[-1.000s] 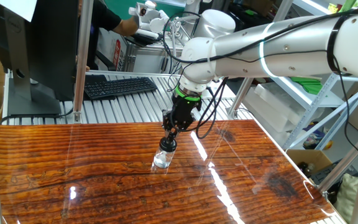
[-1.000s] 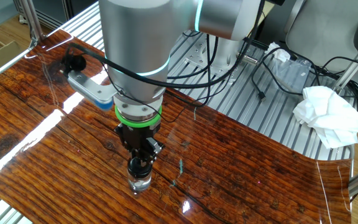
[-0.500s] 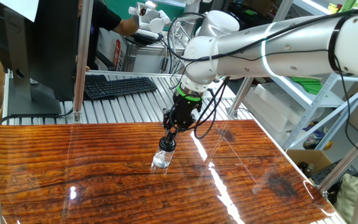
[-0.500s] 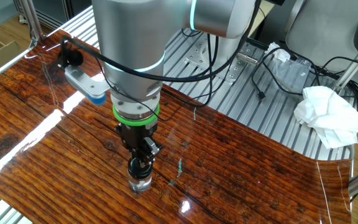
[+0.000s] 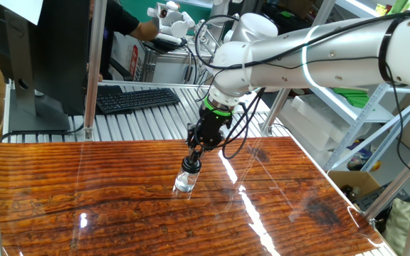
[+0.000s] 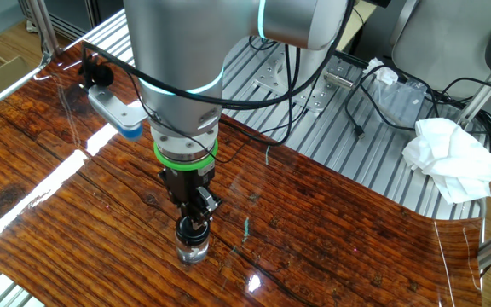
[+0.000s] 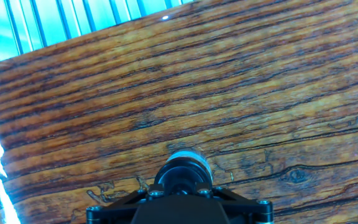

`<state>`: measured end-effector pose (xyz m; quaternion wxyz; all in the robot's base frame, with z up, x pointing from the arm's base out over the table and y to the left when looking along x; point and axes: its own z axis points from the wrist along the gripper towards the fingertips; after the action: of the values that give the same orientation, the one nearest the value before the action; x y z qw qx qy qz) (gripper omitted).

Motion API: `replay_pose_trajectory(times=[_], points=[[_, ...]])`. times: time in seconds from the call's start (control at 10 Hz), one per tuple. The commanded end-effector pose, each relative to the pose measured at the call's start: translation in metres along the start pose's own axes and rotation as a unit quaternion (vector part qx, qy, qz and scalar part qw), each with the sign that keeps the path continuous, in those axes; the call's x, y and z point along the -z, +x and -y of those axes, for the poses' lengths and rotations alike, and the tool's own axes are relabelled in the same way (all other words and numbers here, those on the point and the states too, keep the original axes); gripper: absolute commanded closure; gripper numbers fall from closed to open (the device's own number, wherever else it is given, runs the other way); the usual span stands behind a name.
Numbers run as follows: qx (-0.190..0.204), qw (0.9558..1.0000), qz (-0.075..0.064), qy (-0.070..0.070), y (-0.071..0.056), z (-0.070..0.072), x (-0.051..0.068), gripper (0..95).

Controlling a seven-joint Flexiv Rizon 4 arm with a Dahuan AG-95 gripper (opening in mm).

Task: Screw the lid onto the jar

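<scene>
Lid pinched on top of the jar

The dark lid (image 6: 192, 228) sits on the clear jar (image 5: 185, 182), which stands upright on the wooden table (image 5: 119, 206); the gripper (image 5: 193, 162), pointing down, appears clamped on the lid, its fingertips hard to see.

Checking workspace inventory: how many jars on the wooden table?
1. The jar stands near the table's middle, directly under the tool, which is shut on the lid on top. No other jar is visible.
</scene>
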<state>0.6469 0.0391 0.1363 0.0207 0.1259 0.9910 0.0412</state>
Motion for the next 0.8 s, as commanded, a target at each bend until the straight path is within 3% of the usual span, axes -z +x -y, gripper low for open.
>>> replay_pose_trajectory(times=[0.1, 0.3, 0.8], points=[[0.001, 1.0, -0.003, -0.001, 0.0006, -0.0003, -0.0052, 95.0], [0.019, 0.9997, -0.004, 0.012, 0.0009, 0.0, -0.0046, 95.0], [0.019, 0.9996, -0.014, 0.014, 0.0009, -0.0009, -0.0036, 95.0]])
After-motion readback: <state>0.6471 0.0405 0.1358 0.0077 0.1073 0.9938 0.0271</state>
